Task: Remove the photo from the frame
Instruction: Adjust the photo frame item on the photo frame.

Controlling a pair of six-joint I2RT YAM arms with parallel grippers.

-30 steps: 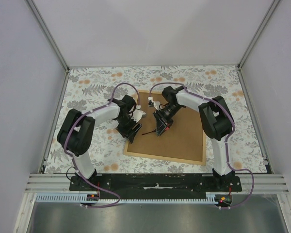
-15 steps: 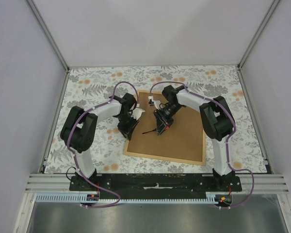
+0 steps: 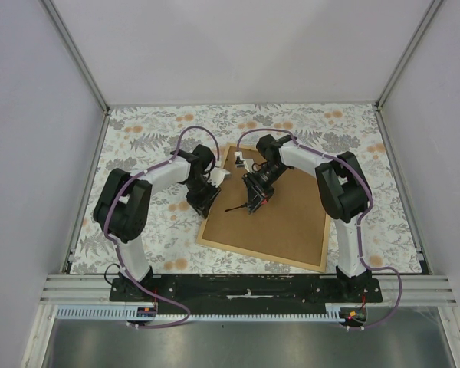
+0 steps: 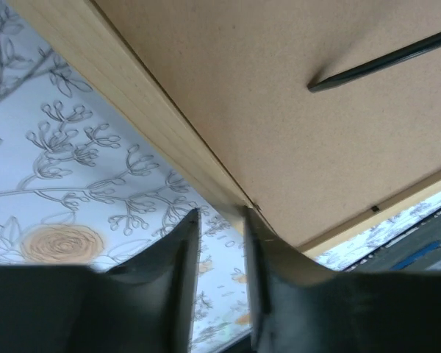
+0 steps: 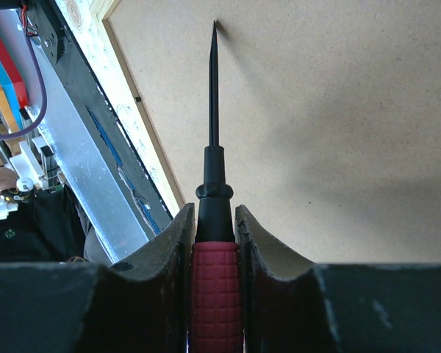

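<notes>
The frame (image 3: 287, 218) lies face down, its brown back board (image 4: 279, 110) up and its light wooden strip (image 4: 125, 95) along the left edge. The photo is hidden under the board. My left gripper (image 3: 204, 202) is at the frame's left edge. Its jaws (image 4: 220, 215) stand a narrow gap apart with only tablecloth between them, and the right fingertip (image 4: 251, 220) touches the strip. My right gripper (image 3: 254, 198) is shut on a red-handled screwdriver (image 5: 214, 294). Its black shaft (image 5: 214, 88) points at the board, and it also shows in the left wrist view (image 4: 382, 65).
The floral tablecloth (image 3: 146, 138) covers the table inside white walls with metal posts. The black base rail (image 3: 245, 290) runs along the near edge. Both arms crowd the frame's left part.
The frame has turned on the table, its near right corner swinging towards the front edge. My left gripper has shifted slightly away along the frame's left edge. The right gripper has hardly moved.
</notes>
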